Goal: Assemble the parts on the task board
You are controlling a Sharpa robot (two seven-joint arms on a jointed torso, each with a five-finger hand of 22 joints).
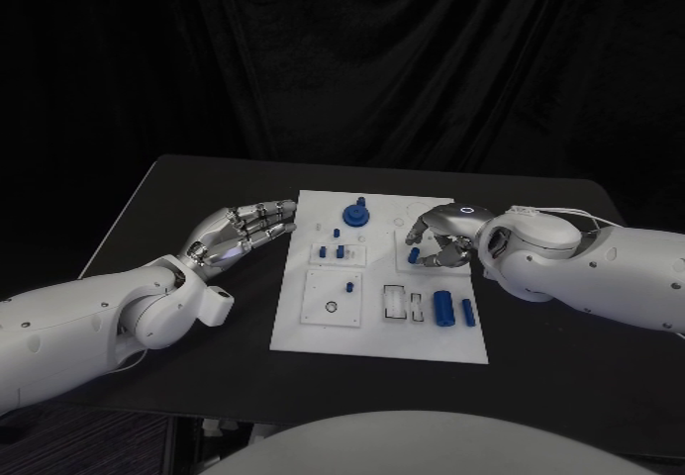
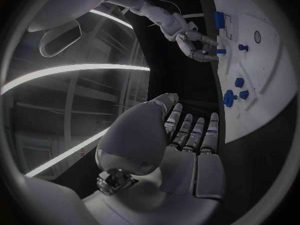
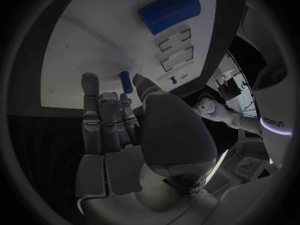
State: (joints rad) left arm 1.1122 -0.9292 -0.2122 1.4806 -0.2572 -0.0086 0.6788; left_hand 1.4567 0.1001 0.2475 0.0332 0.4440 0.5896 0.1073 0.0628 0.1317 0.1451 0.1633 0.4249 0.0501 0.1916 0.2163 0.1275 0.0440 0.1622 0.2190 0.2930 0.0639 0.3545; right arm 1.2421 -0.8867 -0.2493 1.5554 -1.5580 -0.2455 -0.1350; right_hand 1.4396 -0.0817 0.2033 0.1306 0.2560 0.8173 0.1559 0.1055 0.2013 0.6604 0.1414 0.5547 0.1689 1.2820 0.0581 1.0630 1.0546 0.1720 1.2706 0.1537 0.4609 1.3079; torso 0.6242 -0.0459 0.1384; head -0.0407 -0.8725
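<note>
From the head camera, the board (image 1: 307, 327) lies in the middle of the table (image 1: 171, 198). The left hand (image 1: 245, 233) hovers over the table just left of the board's far left corner, fingers stretched toward it, holding nothing. The right hand (image 1: 442, 237) is over the board's far right part, its fingers curled down toward a small blue peg (image 1: 414, 255). A blue knob (image 1: 355, 213) stands at the far middle of the board. Small blue pegs (image 1: 332, 252) stand nearer, left of the right hand. A blue cylinder (image 1: 444, 309) lies near the board's right edge, with a thinner blue pin (image 1: 468, 312) just right of it.

From the left wrist, the left hand (image 2: 187, 140) is loose, fingers straight and apart, beside the board (image 2: 262, 105). The right hand (image 2: 197, 45) reaches onto the board at a blue peg (image 2: 220, 51).

From the right wrist, the right hand (image 3: 119, 120) has its fingertips at a small blue peg (image 3: 125, 81) on the board (image 3: 81, 50); it is not yet pinched. The blue cylinder (image 3: 169, 11) lies further off.
</note>
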